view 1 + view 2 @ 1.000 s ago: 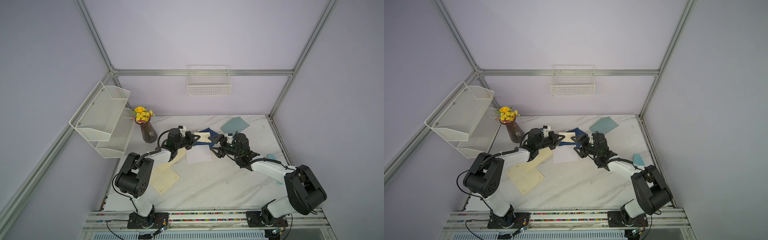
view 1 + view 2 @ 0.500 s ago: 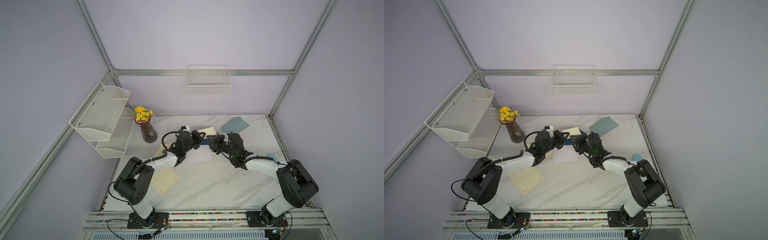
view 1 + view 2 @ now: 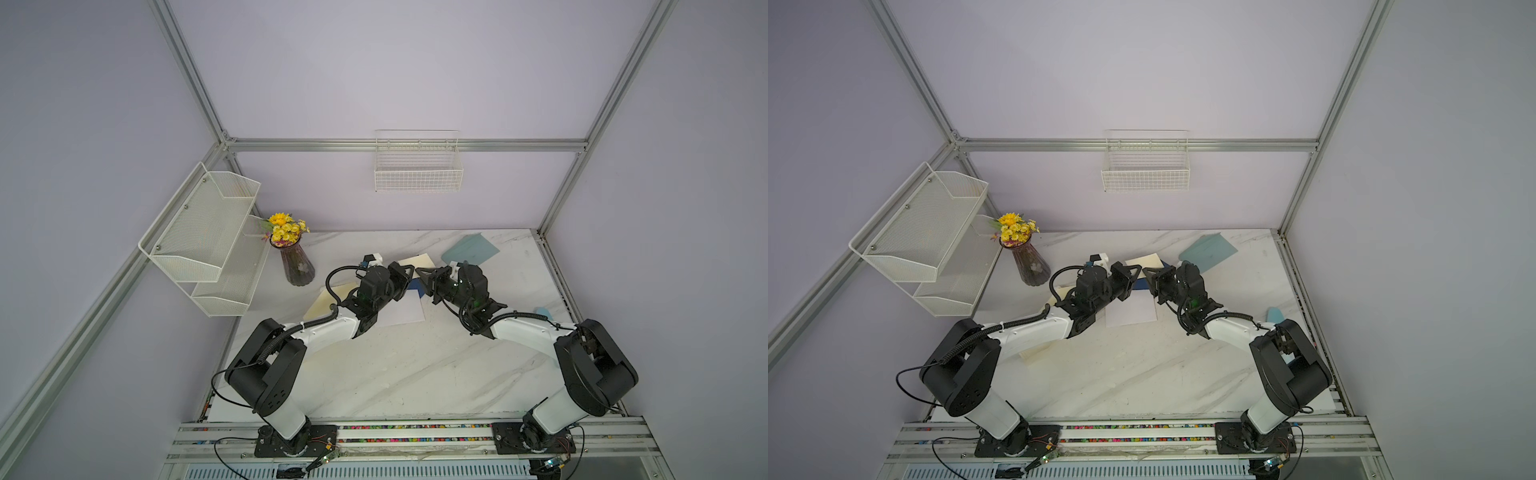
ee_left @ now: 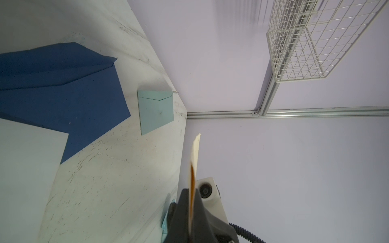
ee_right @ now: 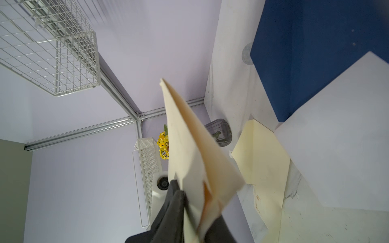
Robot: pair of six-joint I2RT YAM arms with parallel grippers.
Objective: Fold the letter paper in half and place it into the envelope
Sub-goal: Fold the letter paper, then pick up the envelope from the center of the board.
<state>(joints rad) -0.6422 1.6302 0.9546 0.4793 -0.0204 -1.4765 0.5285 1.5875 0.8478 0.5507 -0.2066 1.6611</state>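
Both of my arms meet over the back middle of the bench.

My left pincer is shut tight on a cream paper. The paper is held up in the air, off the bench. From the left wrist camera I see it edge-on, sticking out past the pincer. From the right wrist camera it looks folded, with more than one layer.

My right pincer faces the left one. Its jaws sit on both sides of the same cream paper, and the gap is small. I cannot tell if they are pressing on the paper.

Under the two pincers lies a dark blue envelope. It is flat on the bench with its flap open. A white sheet lies flat too and covers one corner of the blue envelope. Some cream sheets lie next to the white sheet, touching it, on the left arm's side.

A pale green envelope lies with its flap down near the far right corner, well apart from the rest. A vase with yellow flowers stands at the back left.
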